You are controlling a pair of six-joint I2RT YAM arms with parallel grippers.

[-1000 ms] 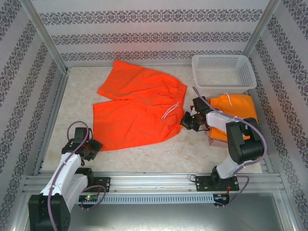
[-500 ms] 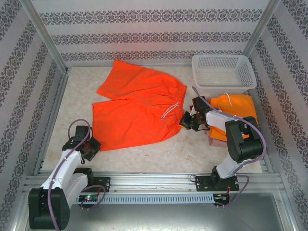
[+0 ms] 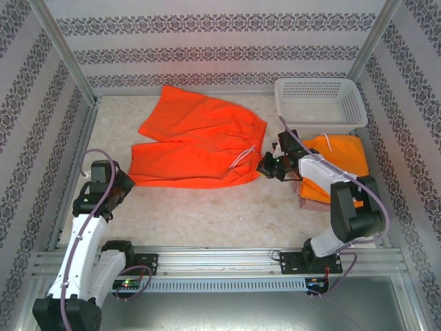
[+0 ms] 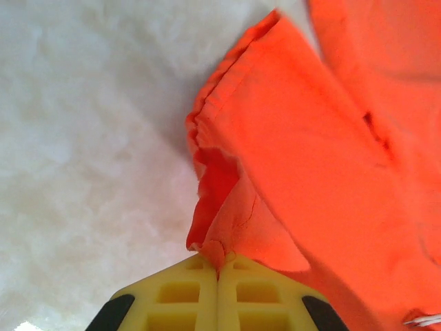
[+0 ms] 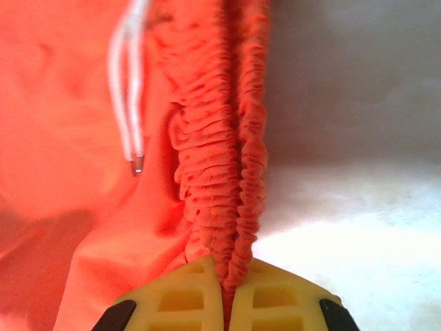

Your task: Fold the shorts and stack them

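**Top view.** Ref. point is the white basket (image 3: pixel 318 84), at the far right of the table (image 3: pixel 207 214).
- We find the red-orange shorts (image 3: pixel 200 141) partly lifted off the table to the left of the basket. The waistband (image 3: pixel 256 141) faces the basket and the legs point away from it.
- The leg farther from the basket's back edge shows nearly as broad as the other.
- Folded orange shorts (image 3: pixel 339 155) lie just in front of the basket, on top of pink shorts (image 3: pixel 301 198). An edge of the pink shorts pokes out on the near side.
- The right gripper (image 3: pixel 265 167) sits front-left of the basket, at the waistband.
- The left gripper (image 3: pixel 122 185) sits well to the left of the basket, at the hem corner of the near leg.

**Left wrist view.**
- We see the yellow fingers (image 4: pixel 186 296) clenched, pads pressed together with no gap.
- A pinch of red-orange cloth is caught between the tips, approx. at the hem corner.
- The cloth rises from the table into the grip, and a loose fold hangs beside it.

**Right wrist view.**
- Both fingers (image 5: pixel 275 303) are clenched on the gathered elastic waistband, which runs straight up from between the tips.
- The white drawstring (image 5: pixel 127 89) lies on the cloth beside the waistband, with its metal tip free.
- Bare table shows on the other side of the waistband.
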